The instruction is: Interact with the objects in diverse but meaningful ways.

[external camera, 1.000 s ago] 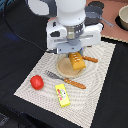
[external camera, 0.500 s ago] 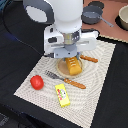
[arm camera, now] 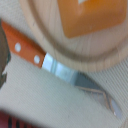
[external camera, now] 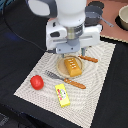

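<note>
**Bread block sits on the wooden plate under the arm**

Bread block [external camera: 72, 66], orange-yellow with pale dots, lies on a round wooden plate [external camera: 62, 67] in the middle of a striped placemat [external camera: 100, 75], and the white arm [external camera: 70, 27] hangs right above it in the exterior view. Red tomato [external camera: 36, 82] rests near the mat's edge on the exterior view's left; the flat yellow packet [external camera: 62, 95] lies close by, nearer the camera. A wooden-handled fork [external camera: 65, 80] stretches between packet and plate. Another wooden handle [external camera: 90, 59] pokes out beyond the plate. The claw is wide open under the arm's body.

Over to the wrist view: bread block [arm camera: 90, 17] on the plate [arm camera: 75, 47], and a knife [arm camera: 55, 62] with an orange handle lies on the mat, its blade slipping beneath the plate's rim. No claw fingers clearly show.
</note>
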